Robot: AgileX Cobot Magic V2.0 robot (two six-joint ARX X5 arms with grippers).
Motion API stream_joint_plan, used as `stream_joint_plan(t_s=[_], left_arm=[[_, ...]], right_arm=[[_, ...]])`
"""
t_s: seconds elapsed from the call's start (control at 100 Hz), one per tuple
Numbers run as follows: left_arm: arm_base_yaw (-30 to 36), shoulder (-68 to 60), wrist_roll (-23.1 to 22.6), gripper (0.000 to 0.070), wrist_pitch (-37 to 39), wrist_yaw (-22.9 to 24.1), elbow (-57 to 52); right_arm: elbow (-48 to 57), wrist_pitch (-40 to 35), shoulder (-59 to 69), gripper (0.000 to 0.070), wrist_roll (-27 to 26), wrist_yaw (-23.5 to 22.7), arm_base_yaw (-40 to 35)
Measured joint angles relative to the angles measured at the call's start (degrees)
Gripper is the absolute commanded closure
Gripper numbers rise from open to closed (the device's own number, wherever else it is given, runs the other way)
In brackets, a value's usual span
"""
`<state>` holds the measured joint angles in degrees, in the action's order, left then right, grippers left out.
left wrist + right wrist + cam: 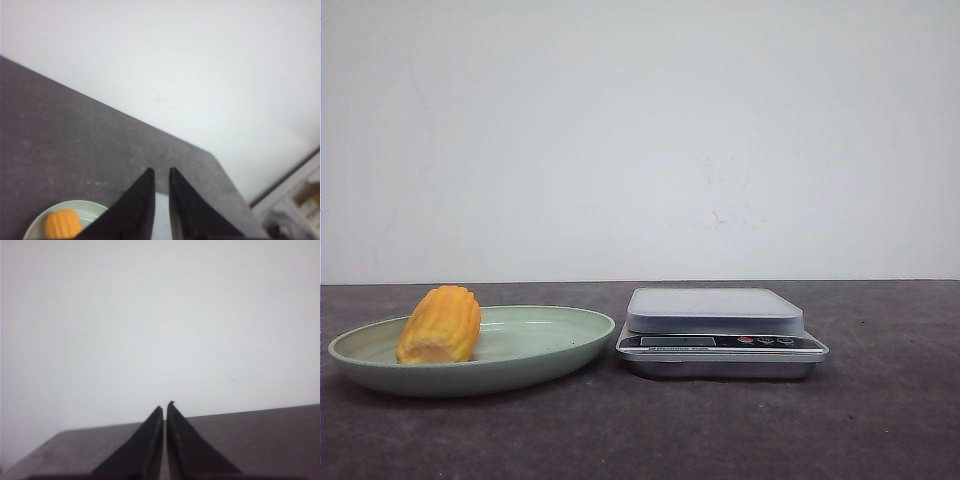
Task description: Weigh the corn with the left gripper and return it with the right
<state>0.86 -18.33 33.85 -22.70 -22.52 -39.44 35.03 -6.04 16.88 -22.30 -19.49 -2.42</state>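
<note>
The corn (440,325), a stubby yellow-orange cob, lies on the left part of a pale green plate (570,345) at the table's left. A silver kitchen scale (715,310) with an empty grey platform stands right of the plate. Neither gripper shows in the front view. In the left wrist view my left gripper (161,172) is empty, its black fingers narrowly parted, held above the table with the corn (63,224) and plate (87,206) below it to one side. My right gripper (165,406) is shut and empty above bare table.
The dark grey table (880,420) ends at a white wall behind. The scale's pale platform (161,220) shows between the left fingers. Past the table's far corner in the left wrist view is some pale furniture (300,200).
</note>
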Motion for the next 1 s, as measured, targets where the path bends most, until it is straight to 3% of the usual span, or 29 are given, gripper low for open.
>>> stream_joint_plan(t_s=[0.16,0.23,0.33,0.4,0.47,0.66,0.81,1.0], left_arm=[[0.0,-10.27,-8.85,0.0642,-9.07,-0.11,-12.72],[0.0,-13.16,-10.93,0.0495,-10.64,-0.48,-16.0],[0.0,-15.15,-12.07,0.0224,-10.8,-1.46,-17.57],[0.0,-15.45,-12.22,0.0131,-11.76,-1.46,-17.57],[0.0,-15.5,-12.31,0.0131,-12.76,-1.49,-17.57],[0.0,-15.98,-12.24,0.0131,-17.75,-1.6,-17.59],[0.83,-20.85,-12.31,0.0131,-22.88,-1.38,-17.59],[3.76,-32.76,-13.07,0.0134,-25.09,-1.22,-17.59]], right_arm=[[12.24,-12.26,8.33,0.0693,4.39,-0.04,-0.04],[14.47,-14.8,10.08,0.0631,5.38,-0.5,-0.04],[14.69,-15.45,10.54,0.0406,6.03,-2.4,-0.04],[14.69,-15.67,10.54,0.0295,6.05,-2.86,-0.04],[14.71,-15.65,10.51,0.0258,6.05,-2.91,-0.04],[14.69,-15.78,10.54,0.0246,6.05,-2.91,-0.04],[14.71,-16.41,10.54,0.013,6.05,-2.89,-0.22],[14.71,-19.58,11.17,0.0125,7.41,-1.31,-0.98]])
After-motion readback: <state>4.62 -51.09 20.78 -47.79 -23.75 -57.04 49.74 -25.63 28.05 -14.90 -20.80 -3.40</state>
